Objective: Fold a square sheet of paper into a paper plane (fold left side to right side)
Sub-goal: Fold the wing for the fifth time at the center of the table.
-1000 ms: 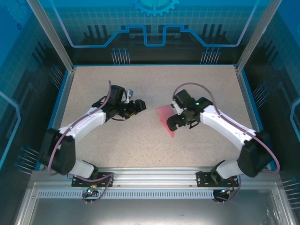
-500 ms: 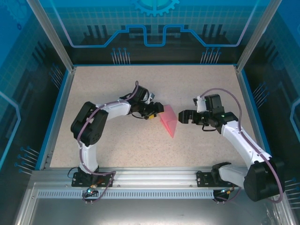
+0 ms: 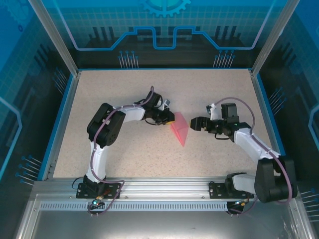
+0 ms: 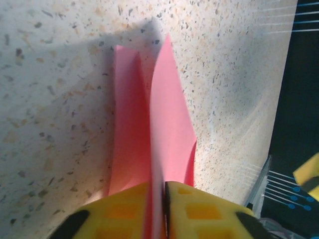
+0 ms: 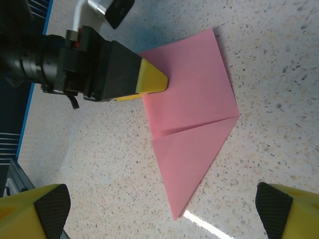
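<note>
Speckled table (image 3: 99, 99). Both arm bases sit on the near side of the paper plane (image 3: 179, 128), left arm base near-left of it, right arm base near-right. Plane lies about mid-table: a pink-red pointed triangle, sharp tip toward the near edge, broad end away. In the right wrist view one crease runs across it, splitting the tip panel from the larger broad-end panel. Left gripper (image 3: 167, 118) is at the plane's left edge, up toward the broad end. In the left wrist view its yellow fingers (image 4: 199, 211) are pressed together with a raised flap of the pink paper pinched between them, so it is clamped on the plane. The flap stands up off the table there, and a second pink layer shows just beside it. Right gripper (image 3: 194, 123) is just right of the plane, apart from it and pointing at it. Its yellow pads (image 5: 45, 209) are spread wide, with the plane's tip lying on the table between them in that view. Beyond the plane the table runs to the far blue rim (image 3: 164, 68).
</note>
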Controlling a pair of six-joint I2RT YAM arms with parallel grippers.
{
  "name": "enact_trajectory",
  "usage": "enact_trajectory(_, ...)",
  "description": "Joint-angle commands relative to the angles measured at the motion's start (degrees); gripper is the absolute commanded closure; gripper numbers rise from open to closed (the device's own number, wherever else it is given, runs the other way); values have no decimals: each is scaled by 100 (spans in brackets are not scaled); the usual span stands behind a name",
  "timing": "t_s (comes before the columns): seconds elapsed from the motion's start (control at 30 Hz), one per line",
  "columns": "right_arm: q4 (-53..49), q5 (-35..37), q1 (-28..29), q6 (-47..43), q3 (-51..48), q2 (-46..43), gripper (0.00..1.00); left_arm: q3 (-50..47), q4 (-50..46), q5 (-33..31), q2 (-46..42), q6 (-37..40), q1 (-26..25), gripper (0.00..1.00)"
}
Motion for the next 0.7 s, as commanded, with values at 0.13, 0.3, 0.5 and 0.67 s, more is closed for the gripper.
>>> enact_trajectory(0.13, 1233, -1245, -182, -12, 506, 1378, 15, -835, 740, 474, -677, 414, 296, 100)
enact_trajectory(0.3, 2143, -2122, -190, 329, 862, 2480, 34, -1519, 1507, 1079, -1134, 390, 498, 100)
enact_trajectory(0.5, 2292, -2463, 7, 437, 1252, 3171, 35, -1884, 1772, 1617, -1401, 507, 538, 100)
enact_trajectory(0.67, 2395, -2671, 177, 508, 1531, 3523, 34, -1856, 1703, 1886, -1381, 602, 541, 100)
